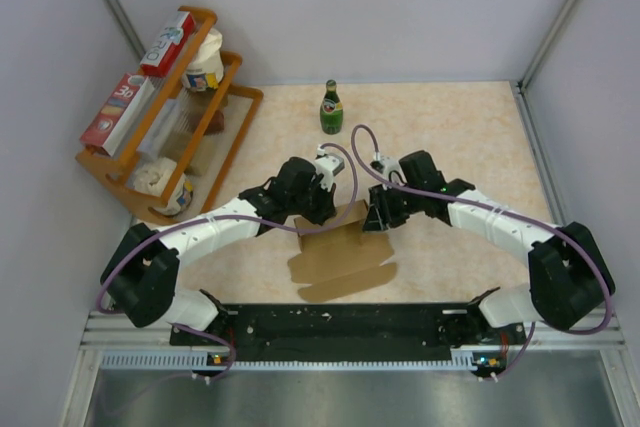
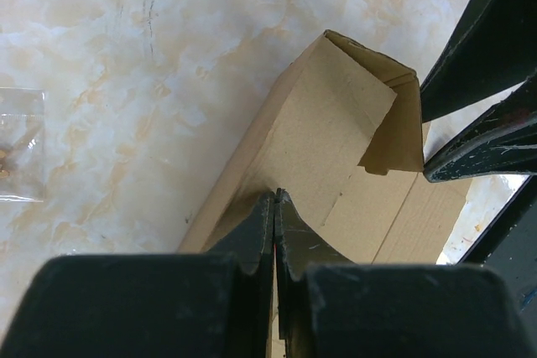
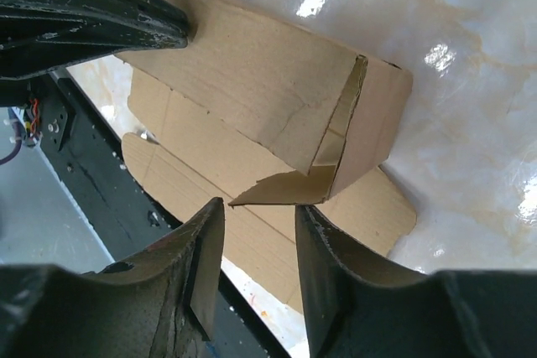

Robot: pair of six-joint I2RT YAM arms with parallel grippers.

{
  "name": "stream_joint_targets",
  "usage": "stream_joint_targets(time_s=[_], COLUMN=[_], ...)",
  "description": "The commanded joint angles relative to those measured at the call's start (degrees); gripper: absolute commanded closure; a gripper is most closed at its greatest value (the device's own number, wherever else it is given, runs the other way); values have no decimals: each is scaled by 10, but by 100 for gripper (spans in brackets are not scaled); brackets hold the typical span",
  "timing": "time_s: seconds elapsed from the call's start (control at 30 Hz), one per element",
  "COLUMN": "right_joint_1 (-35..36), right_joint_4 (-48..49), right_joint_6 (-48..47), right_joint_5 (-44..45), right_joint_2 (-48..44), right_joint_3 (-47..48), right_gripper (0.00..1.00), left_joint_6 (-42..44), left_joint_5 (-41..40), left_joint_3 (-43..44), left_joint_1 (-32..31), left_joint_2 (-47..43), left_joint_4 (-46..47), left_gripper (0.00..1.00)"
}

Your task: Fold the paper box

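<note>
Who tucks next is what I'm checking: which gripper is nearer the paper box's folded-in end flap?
Right. The right gripper stands open with the end flap just ahead of its fingertips; the left gripper is shut on the paper box farther along its wall.

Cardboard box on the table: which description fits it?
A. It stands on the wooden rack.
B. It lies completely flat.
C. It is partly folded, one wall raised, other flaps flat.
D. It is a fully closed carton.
C: in the right wrist view the cardboard box has one wall and a corner standing up, while its notched flaps lie flat on the table.
</note>
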Motion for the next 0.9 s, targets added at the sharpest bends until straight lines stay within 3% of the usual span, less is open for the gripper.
stream_joint_targets(time_s=[0.0, 0.3, 0.53, 0.73, 0.87], right_joint_1=[-6, -60, -78, -77, -78], right_joint_4=[38, 64, -5, -4, 8], right_joint_6=[6, 48, 69, 47, 6], right_joint_5=[4, 129, 243, 216, 141], right_joint_2=[-28, -137, -83, -5, 29], right_joint_3=[-1, -13, 16, 37, 41], right_gripper=[60, 47, 47, 54, 55], left_joint_6=[0, -1, 0, 0, -2], left_joint_5=[-10, -6, -5, -6, -6], left_joint_3=[-7, -7, -5, -4, -3], left_joint_1=[-2, -2, -2, -2, -2], left_joint_2=[-13, -11, -13, -16, -14], left_joint_4=[-22, -19, -19, -21, -20], left_gripper=[100, 100, 100, 100, 100])
